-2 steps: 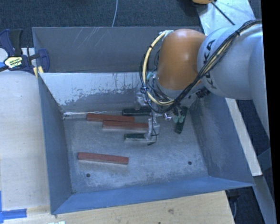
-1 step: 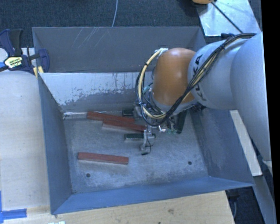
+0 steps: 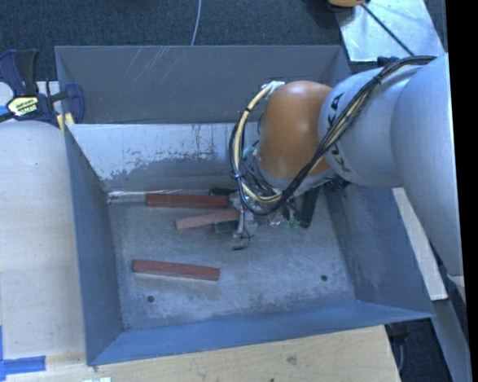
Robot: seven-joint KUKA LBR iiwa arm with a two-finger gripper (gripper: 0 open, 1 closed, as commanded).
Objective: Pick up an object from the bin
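My gripper (image 3: 242, 236) reaches down to the bin floor near the middle, under the orange cover, its tip just right of a short reddish-brown stick (image 3: 205, 221). A dark green piece (image 3: 225, 226) lies against that stick's right end, touching the gripper's tip. A longer reddish-brown stick (image 3: 187, 200) lies a little farther back, with a dark object (image 3: 220, 193) at its right end. A third reddish-brown stick (image 3: 176, 270) lies apart at the front left of the floor.
A clear thin rod (image 3: 127, 197) runs along the back left of the floor. A dark object (image 3: 304, 210) sits under the arm on the right. Bare floor lies toward the front and right.
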